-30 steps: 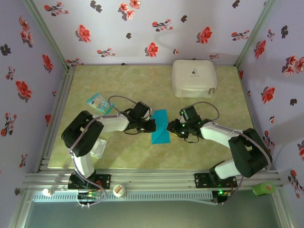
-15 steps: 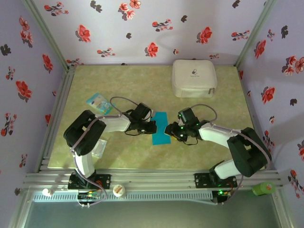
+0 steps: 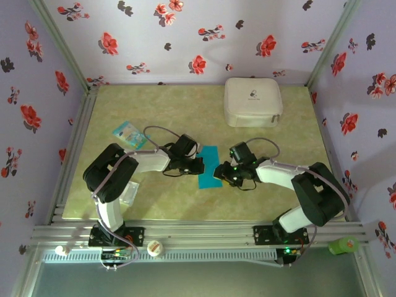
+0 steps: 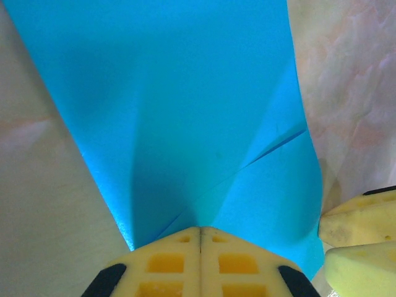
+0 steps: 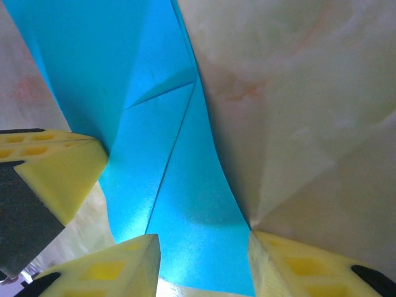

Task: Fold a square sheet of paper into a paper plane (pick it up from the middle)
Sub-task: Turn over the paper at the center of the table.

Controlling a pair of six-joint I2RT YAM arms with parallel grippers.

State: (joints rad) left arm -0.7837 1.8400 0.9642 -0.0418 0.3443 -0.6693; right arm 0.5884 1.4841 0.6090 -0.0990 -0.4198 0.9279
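folded teal-blue square sheet of paper (image 3: 209, 162) on mottled beige table (image 3: 161, 111); left gripper (image 4: 200, 236) pinched tight on one edge; right gripper (image 5: 204, 247) jaws apart, straddling opposite edge.

Tabletop (image 3: 161, 111): beige-green marbled surface. Far R, near back wall: white zip case (image 3: 252, 102), lying flat. L side: small pale-blue printed packet (image 3: 129, 134), askew, well apart from case. Near-L corner: clear plastic packet (image 3: 129, 194), partly covered. Centre: teal paper sheet (image 3: 209, 168), folded to a narrow strip w/ diag. creases, bowed up a bit, not fully flat.
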